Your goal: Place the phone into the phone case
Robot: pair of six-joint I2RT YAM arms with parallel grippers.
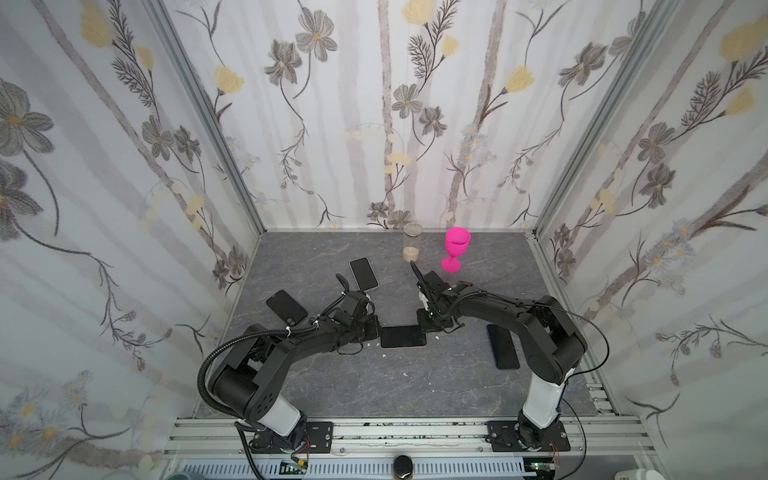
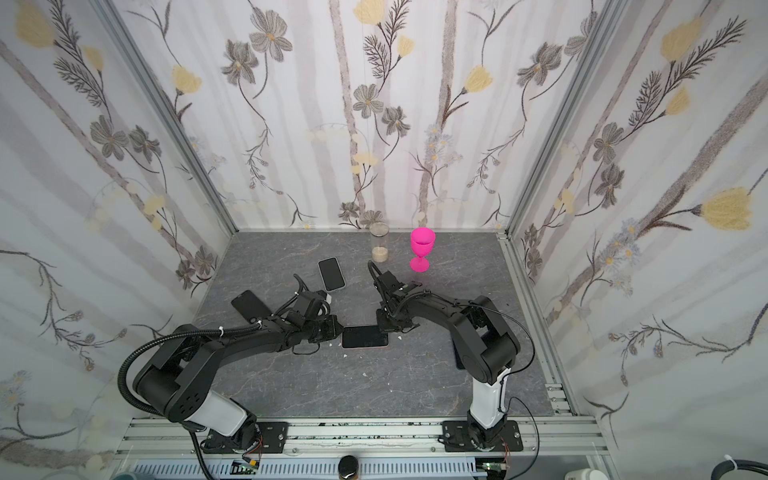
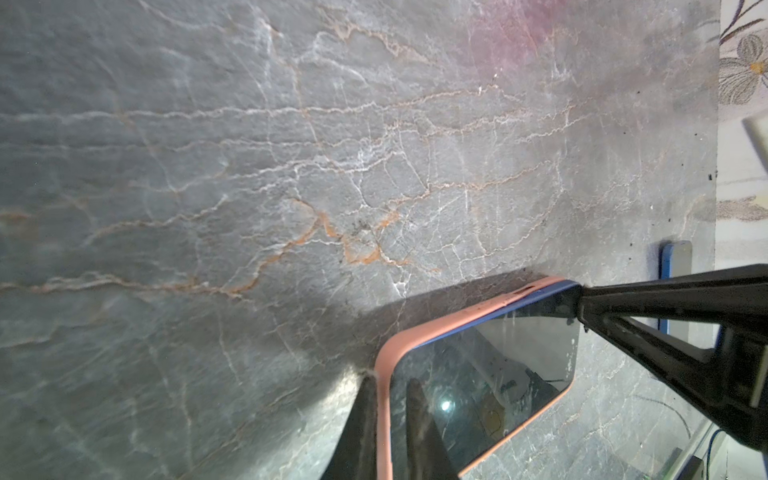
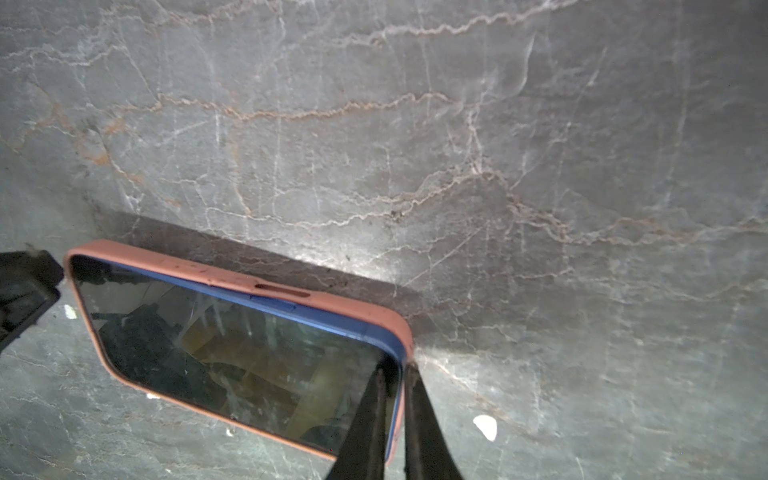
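A phone (image 1: pixel 403 337) with a dark screen and blue sides lies flat in a salmon-pink phone case (image 4: pixel 232 274) at the table's middle, seen in both top views. Blue side shows just inside the case's rim (image 3: pixel 384 374) along one long edge. My left gripper (image 3: pixel 390 415) is shut on the case's rim at its left short end, one finger outside and one on the screen (image 3: pixel 478 374). The right gripper (image 4: pixel 397 399) is shut the same way on the right short end. In a top view the two grippers (image 2: pixel 338 330) (image 2: pixel 384 326) face each other across the phone (image 2: pixel 365 337).
A white-edged phone (image 1: pixel 363 274) and a black one (image 1: pixel 286 308) lie behind my left arm. Another dark one (image 1: pixel 503 347) lies under my right arm. A pink goblet (image 1: pixel 456 249) and a clear glass (image 1: pixel 412 245) stand at the back. White crumbs (image 4: pixel 485 427) dot the table.
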